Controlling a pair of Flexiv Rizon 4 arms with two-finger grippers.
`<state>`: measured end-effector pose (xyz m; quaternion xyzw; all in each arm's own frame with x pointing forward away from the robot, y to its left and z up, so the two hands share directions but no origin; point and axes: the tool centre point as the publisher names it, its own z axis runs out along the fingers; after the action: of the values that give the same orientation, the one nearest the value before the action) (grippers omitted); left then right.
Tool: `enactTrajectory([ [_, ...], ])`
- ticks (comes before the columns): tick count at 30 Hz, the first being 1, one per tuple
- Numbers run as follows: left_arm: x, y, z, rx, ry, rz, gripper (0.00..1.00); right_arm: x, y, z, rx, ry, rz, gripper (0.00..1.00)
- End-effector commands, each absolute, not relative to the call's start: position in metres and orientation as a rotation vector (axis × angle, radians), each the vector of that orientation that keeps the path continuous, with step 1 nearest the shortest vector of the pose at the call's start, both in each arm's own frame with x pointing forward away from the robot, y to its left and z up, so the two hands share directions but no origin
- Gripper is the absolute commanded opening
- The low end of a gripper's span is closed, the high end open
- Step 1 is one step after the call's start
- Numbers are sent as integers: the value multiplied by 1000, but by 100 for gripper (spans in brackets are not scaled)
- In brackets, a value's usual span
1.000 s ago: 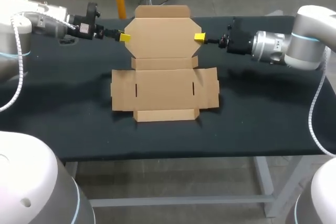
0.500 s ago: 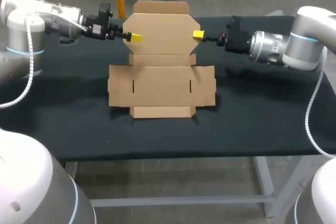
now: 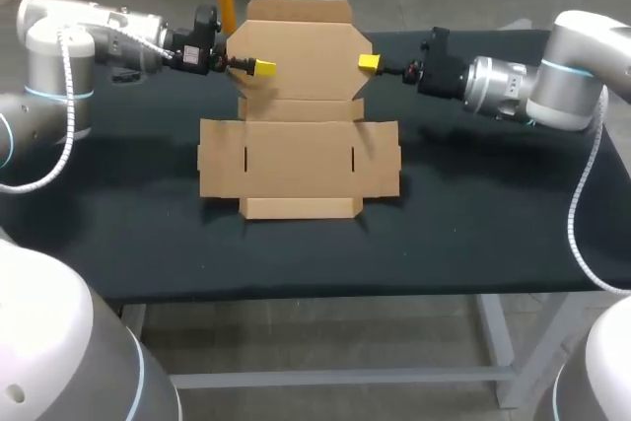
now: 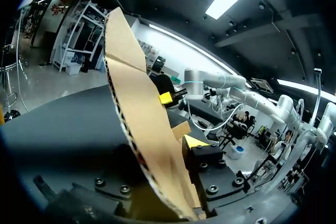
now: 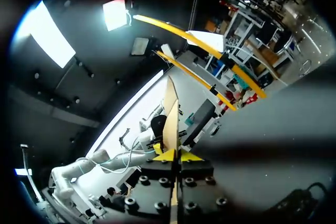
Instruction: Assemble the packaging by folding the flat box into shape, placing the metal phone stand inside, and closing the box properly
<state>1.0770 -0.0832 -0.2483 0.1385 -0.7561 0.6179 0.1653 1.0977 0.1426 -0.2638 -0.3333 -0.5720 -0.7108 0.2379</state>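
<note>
Between the yellow tips of the left hand (image 3: 262, 69), one edge of the back flap (image 3: 301, 46) is about to be pinched. The other edge is pinched by the right hand (image 3: 367, 63). The flap is held up, while the rest of the box (image 3: 299, 160) lies flat on the dark surface (image 3: 473, 214). Folding has only begun. Next, the side walls likely need to be stood up.

left gripper (image 3: 264, 68) slid inward across the box lid (image 3: 301, 46), lid raised steeper, box base (image 3: 296, 160) shifted leftward
</note>
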Motion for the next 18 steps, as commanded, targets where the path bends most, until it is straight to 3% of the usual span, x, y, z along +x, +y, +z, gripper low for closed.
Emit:
enactTrajectory([
  [1,1082,-83,-250,335,-2116,1748,31,1102,144,-266,-889,-1560,-1953,0],
  [4,1081,-81,-250,332,-2115,1755,25,1102,144,-265,-886,-1562,-1955,0],
  [16,1081,-79,-251,320,-2097,1777,21,1101,145,-265,-880,-1563,-1962,0],
  [18,1081,-79,-251,317,-2094,1781,14,1101,145,-265,-879,-1562,-1963,0],
])
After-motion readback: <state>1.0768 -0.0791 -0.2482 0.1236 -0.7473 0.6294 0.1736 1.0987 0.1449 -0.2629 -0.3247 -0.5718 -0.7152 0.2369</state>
